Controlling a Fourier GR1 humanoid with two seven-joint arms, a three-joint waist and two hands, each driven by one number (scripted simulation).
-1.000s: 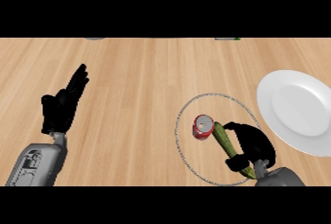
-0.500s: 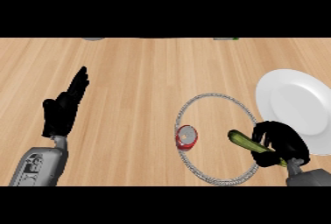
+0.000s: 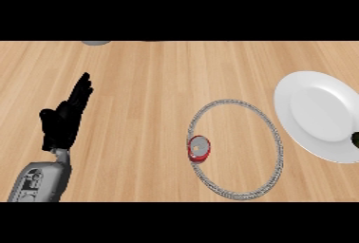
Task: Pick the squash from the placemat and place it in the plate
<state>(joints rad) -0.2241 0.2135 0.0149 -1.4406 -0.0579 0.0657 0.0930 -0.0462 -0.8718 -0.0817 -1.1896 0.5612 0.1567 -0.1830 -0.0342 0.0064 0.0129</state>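
Judging the squash to be the dark greenish sliver [image 3: 354, 139] at the plate's [image 3: 316, 109] right rim, right hand's grasp untellable, left hand [image 3: 60, 124] spread far left: centre over plate, lower before releasing.

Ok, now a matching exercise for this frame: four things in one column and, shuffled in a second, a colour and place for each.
Things:
1. plate
2. can
3. placemat
4. left hand

Descriptions:
A. red, lying at the placemat's left rim
B. black, open, fingers up, at the view's left
C. white, at the view's right edge
D. thin grey ring, right of centre

Pairs: 1-C, 2-A, 3-D, 4-B
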